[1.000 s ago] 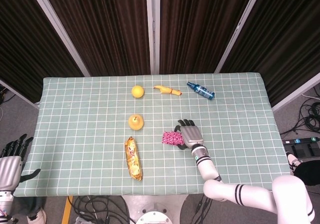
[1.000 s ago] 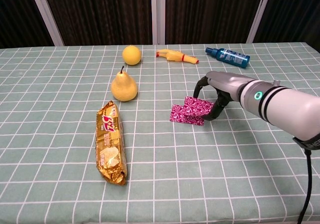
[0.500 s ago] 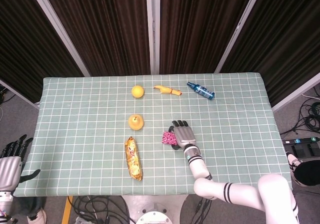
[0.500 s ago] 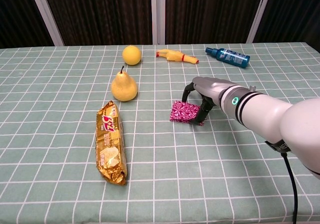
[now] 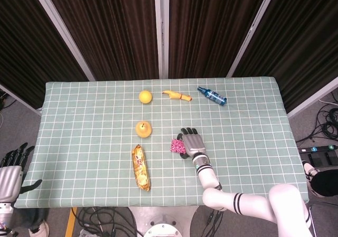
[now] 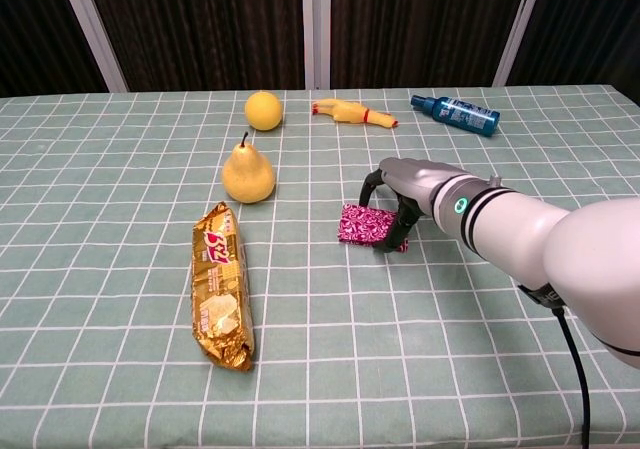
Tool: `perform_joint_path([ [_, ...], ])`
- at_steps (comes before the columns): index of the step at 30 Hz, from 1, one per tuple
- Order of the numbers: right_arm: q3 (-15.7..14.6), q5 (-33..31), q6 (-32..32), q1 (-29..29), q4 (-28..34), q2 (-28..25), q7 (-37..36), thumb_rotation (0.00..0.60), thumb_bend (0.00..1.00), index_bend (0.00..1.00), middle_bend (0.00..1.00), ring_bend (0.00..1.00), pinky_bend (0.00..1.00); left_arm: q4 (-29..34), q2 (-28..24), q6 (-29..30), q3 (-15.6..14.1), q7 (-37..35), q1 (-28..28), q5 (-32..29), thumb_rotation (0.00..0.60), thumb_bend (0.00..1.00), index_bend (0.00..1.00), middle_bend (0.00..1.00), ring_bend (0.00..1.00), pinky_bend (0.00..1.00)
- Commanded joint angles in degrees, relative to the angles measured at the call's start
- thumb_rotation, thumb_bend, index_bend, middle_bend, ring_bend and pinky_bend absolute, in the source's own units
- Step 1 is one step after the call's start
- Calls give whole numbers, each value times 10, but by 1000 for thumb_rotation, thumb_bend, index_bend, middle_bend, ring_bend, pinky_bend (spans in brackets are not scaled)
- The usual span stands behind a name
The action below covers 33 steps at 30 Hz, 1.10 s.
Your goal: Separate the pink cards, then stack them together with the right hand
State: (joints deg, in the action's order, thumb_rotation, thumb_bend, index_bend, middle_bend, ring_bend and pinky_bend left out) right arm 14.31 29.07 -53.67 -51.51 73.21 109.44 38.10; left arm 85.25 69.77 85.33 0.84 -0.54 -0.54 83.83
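One small stack of patterned pink cards (image 6: 362, 224) flat beneath the right hand (image 6: 398, 191), fingers (image 6: 382, 240) arched, fingertips touching it.

My right robot hand (image 6: 392, 207) arches over the pink cards (image 6: 364, 224) on the table (image 6: 100, 369), fingertips touching their right edge. A pear (image 6: 248, 174) stands to the left.

Pink cards (image 6: 362, 224) with dark patterned print are lying flat in one overlapped pile, sitting right of the pear (image 6: 248, 173), right edge partly hiding under the right hand (image 6: 400, 191).
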Motion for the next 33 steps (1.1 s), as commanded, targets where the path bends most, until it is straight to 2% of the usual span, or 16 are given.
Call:
perform_joint_path([
  [1, 0, -2, 0, 0, -1, 0, 1, 599, 177, 282, 82, 0, 0, 0, 0, -1, 0, 0, 0, 0, 600, 6, 163, 156, 126, 136],
  [11, -1, 0, 0, 4, 3, -5, -4, 592, 176, 256, 81, 0, 0, 1, -1, -2, 1, 1, -2, 0, 600, 5, 163, 156, 126, 136],
  [14, 3, 18, -9, 13, 29, -25, -20, 593, 177, 252, 82, 0, 0, 1, -1, -1, 1, 0, -1, -1, 600, 6, 163, 156, 126, 136],
  [17, -1, 51, -28, 32, 72, -66, -38, 589, 177, 252, 81, 0, 0, 1, -2, -1, 1, -1, 0, -1, 600, 6, 163, 156, 126, 136],
  [20, -20, 130, -57, 69, 111, -123, -80, 590, 176, 260, 89, 0, 0, 1, -1, 0, 2, -2, 0, -2, 600, 6, 163, 156, 126, 136],
  [23, -53, 224, -114, 128, 148, -190, -143, 590, 181, 272, 106, 0, 0, -2, 1, 3, 3, -5, 2, -4, 600, 6, 163, 156, 126, 136],
  [27, -90, 311, -157, 195, 199, -284, -234, 591, 183, 272, 109, 0, 0, -4, 2, -4, 6, -3, -2, -8, 600, 6, 163, 156, 126, 136],
  [29, -111, 354, -169, 222, 208, -328, -281, 598, 182, 264, 104, 0, 0, -3, 2, -4, 9, 0, -4, -9, 600, 6, 163, 156, 126, 136],
  [33, -150, 439, -235, 289, 219, -399, -363, 595, 185, 240, 88, 0, 0, 2, 4, -5, 15, 13, -8, -14, 600, 5, 163, 156, 126, 136],
])
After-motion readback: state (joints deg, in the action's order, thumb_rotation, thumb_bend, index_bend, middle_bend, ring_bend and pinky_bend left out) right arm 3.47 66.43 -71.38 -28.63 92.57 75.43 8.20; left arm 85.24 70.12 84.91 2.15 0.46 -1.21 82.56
